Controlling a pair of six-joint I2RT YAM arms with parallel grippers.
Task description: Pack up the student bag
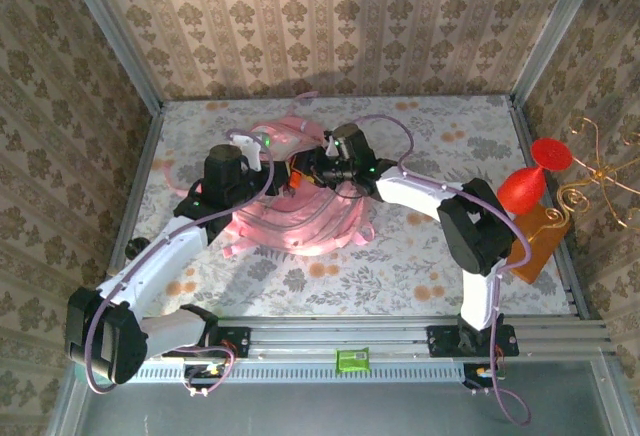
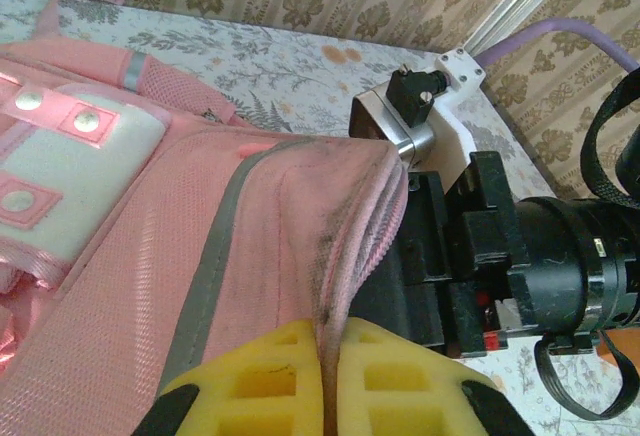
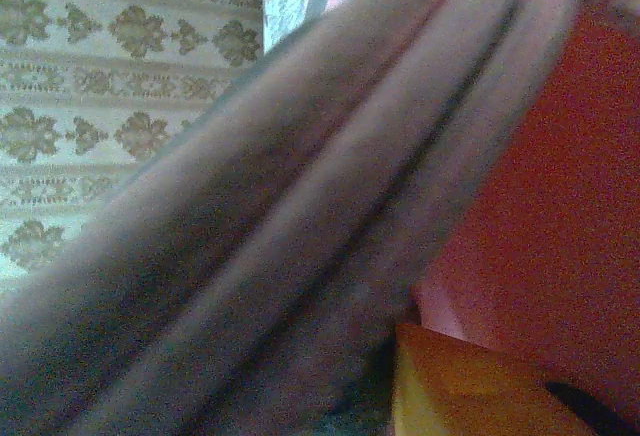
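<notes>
The student bag point(image 1: 300, 221), a big soft pink backpack, lies in the middle of the table. My left gripper point(image 2: 335, 341) is shut on the edge of the bag's opening, and the pink fabric point(image 2: 150, 256) is pinched between its yellow pads. In the top view the left gripper point(image 1: 272, 171) holds that edge up. My right gripper point(image 1: 303, 173) pushes into the opening from the right, and its black wrist point(image 2: 500, 256) sits just behind the raised edge. In the right wrist view, blurred dark fabric point(image 3: 300, 206) lies close to the lens and one yellow finger point(image 3: 470, 386) shows; the other is hidden.
A red hourglass-shaped object point(image 1: 530, 181) stands on a wooden block point(image 1: 540, 241) at the table's right edge, beside a gold wire stand point(image 1: 600, 171). A small green item point(image 1: 352, 359) sits on the front rail. Patterned walls close in the table on three sides.
</notes>
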